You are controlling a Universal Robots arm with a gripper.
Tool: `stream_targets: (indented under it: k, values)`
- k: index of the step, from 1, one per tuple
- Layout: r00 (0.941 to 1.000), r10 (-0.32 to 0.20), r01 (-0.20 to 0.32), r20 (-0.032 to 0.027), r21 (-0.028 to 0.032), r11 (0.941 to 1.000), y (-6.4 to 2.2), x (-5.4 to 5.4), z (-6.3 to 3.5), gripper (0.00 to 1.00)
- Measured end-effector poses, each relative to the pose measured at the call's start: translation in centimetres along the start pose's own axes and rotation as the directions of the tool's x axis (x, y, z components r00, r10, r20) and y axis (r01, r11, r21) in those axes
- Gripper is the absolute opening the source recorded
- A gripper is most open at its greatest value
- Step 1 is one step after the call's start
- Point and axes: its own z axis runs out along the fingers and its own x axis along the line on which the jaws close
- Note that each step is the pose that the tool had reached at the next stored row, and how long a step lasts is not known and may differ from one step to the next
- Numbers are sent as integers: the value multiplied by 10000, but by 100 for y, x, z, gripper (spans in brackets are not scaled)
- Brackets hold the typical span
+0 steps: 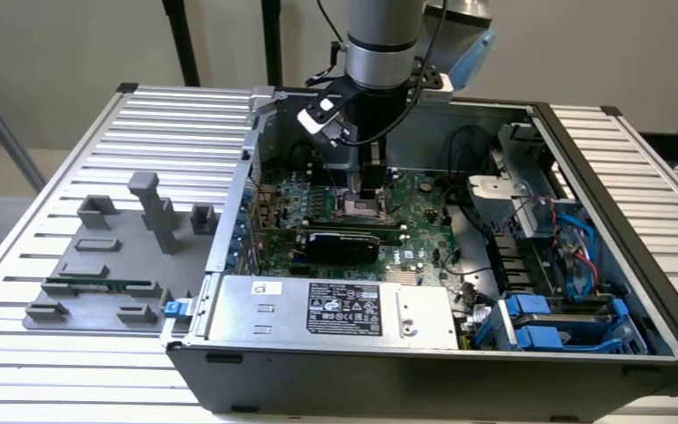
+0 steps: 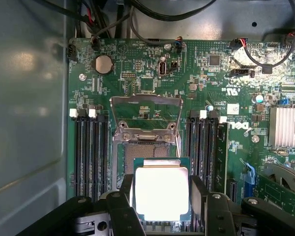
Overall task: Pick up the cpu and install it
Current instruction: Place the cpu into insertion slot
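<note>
The cpu (image 2: 161, 191), a flat square chip with a bright silvery top and a thin green rim, sits between my gripper's (image 2: 161, 196) two dark fingers (image 2: 125, 196), which are shut on its sides. It hangs just above the dark square socket (image 2: 146, 150), whose metal load frame (image 2: 146, 110) stands flipped open. In the exterior view my gripper (image 1: 369, 190) reaches down into the open computer case (image 1: 433, 353), right over the socket (image 1: 363, 209) on the green motherboard (image 1: 416, 243); the cpu itself is hidden there.
Black memory slots (image 2: 91, 152) flank the socket on both sides. Black cables (image 2: 152, 14) hang above the board. A silver heatsink (image 2: 286, 127) is to one side. In the exterior view, a grey fixture tray (image 1: 103, 265) holding a green memory stick (image 1: 101, 285) lies on the slatted table at the left, and a power supply (image 1: 327, 309) fills the case's front.
</note>
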Motion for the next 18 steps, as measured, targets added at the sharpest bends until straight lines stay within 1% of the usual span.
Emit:
stream_targets:
  k: [6, 18]
  values:
    - [10000, 0, 0, -1, -1, 10000, -6, 0, 12, 55]
    - [10000, 0, 0, 0, 0, 10000, -34, -2, 94, 55]
